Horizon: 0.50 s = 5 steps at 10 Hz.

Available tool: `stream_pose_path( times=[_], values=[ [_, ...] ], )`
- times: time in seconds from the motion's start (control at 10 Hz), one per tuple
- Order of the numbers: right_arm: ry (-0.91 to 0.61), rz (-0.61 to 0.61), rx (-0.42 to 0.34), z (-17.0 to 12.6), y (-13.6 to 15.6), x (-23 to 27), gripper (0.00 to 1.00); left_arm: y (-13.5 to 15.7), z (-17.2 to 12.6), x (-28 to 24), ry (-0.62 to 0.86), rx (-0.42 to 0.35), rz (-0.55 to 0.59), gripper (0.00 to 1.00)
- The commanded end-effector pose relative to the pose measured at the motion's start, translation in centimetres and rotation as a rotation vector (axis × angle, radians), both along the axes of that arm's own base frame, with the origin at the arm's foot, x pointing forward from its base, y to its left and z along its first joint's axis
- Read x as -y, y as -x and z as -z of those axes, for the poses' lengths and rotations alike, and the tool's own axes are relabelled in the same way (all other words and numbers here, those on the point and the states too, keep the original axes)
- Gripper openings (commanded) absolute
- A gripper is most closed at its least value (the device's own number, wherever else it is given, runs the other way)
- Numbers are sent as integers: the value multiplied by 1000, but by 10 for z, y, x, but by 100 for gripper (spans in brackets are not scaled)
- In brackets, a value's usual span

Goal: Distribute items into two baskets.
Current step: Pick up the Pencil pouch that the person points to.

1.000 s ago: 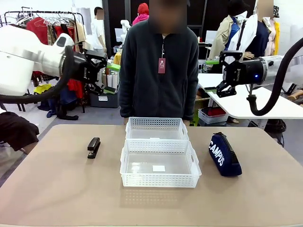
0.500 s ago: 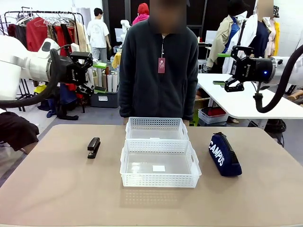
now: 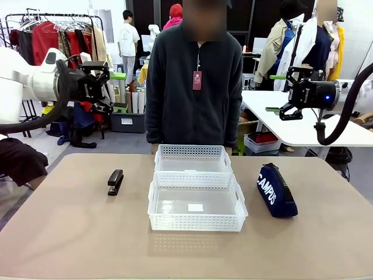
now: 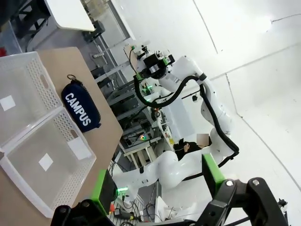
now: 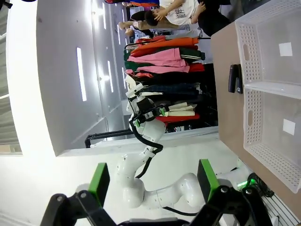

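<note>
My left gripper (image 3: 111, 91) hung open, raised well clear of the stapler (image 3: 115, 181), my right gripper (image 3: 280, 93) likewise open, high above the pouch (image 3: 276, 191), two baskets (image 3: 197, 221) between those items.

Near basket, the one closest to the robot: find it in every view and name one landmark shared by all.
Front view: near basket sits mid-table, nearest the camera.
Left wrist view: near basket at lower left, below the pouch.
Right wrist view: near basket at the right edge, lower half, down-right of the stapler.
Shared landmark: the far basket, lying beside it, long side to long side.
</note>
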State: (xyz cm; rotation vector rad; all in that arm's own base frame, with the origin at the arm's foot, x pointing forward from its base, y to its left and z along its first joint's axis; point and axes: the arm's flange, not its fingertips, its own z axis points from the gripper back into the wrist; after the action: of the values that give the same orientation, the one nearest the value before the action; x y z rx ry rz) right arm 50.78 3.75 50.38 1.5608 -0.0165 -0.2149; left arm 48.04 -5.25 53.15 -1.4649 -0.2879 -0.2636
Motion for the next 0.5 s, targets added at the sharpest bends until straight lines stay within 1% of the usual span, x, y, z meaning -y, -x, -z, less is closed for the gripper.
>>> stream_pose_path(
  times=[0.0, 0.1, 0.2, 0.3, 0.4],
  values=[
    [7, 0, -12, -9, -6, -1, 100, 2, 2, -3, 42, -21, -30, 100],
    [15, -8, -4, -9, -6, -1, 100, 1, 4, -2, 31, -21, -22, 100],
    [62, -19, 58, -9, -1, -4, 100, 0, 1, -1, 8, -5, -8, 100],
    [2, -2, 2, -1, 0, -1, 100, 0, 1, -1, 8, -5, -8, 100],
    [2, -2, 2, -1, 0, -1, 100, 0, 1, -1, 8, -5, -8, 100]
  ],
)
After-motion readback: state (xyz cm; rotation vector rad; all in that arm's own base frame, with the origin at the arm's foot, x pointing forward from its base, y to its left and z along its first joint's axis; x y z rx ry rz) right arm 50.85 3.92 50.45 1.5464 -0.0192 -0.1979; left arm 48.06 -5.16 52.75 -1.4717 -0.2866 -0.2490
